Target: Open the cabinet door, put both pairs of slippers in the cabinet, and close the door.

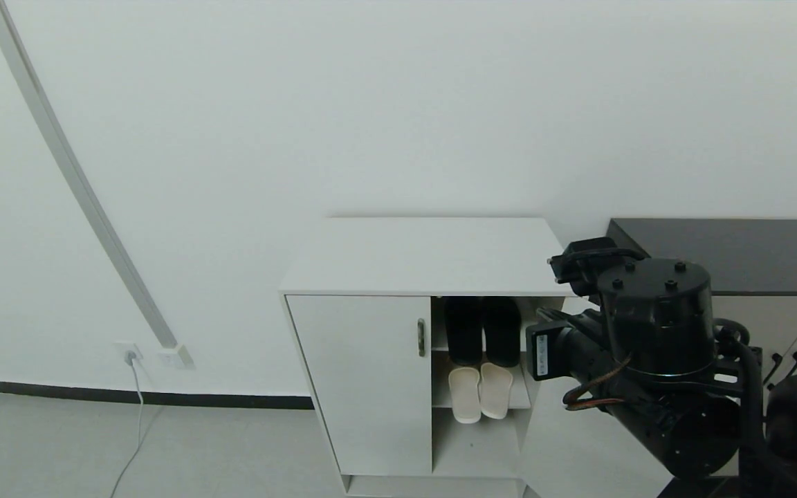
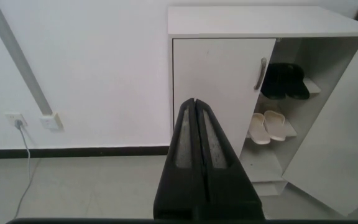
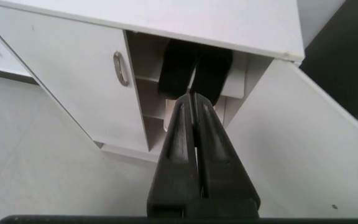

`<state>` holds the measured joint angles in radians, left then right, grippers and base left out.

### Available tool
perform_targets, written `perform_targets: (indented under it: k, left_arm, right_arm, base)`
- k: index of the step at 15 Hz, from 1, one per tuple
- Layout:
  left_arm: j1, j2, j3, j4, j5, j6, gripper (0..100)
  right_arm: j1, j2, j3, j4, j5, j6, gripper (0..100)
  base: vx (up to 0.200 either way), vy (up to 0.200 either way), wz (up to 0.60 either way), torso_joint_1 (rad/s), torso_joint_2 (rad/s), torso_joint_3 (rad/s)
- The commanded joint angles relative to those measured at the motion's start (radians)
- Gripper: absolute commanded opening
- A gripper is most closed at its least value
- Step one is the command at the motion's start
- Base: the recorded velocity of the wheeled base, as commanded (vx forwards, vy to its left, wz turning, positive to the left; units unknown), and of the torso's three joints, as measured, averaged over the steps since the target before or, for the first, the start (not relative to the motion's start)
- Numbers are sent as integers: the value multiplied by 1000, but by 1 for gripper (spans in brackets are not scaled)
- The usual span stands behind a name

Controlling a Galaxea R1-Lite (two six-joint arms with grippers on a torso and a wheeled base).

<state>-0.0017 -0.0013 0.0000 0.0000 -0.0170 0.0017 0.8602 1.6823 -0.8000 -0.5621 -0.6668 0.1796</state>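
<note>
Nearest the cameras, the left gripper [image 2: 194, 102] and right gripper [image 3: 194, 98] each have their fingers pressed together, holding nothing. Beyond them, the cabinet [image 1: 419, 256] has one open door [image 3: 291, 143], probably a light, stiff hinged panel best pushed near its free edge. Deepest in, two pairs lie shelved: black slippers [image 1: 483, 330] above white slippers [image 1: 480, 393].

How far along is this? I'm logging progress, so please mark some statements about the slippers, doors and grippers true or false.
1. In the cabinet, the black slippers lie above the white slippers. True.
2. The right door is shut. False: it stands open.
3. The left door is shut. True.
4. The right gripper holds a slipper. False: it is shut on nothing.
</note>
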Motion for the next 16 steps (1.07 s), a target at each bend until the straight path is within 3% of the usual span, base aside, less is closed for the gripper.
perform_targets:
  k: [1,8,16]
  left_arm:
    - [0,1,0,0,0,0,0]
    - [0,1,0,0,0,0,0]
    - [0,1,0,0,0,0,0]
  right_arm:
    - [0,2,1,-4,0,0,0]
    - [0,2,4,-19,3,-3,0]
    - [-7,2,7,-19,3,-9,0]
  base:
    - [0,0,0,188,-408,-222]
    - [0,0,0,18,-41,-22]
    - [0,0,-600,7,1,2]
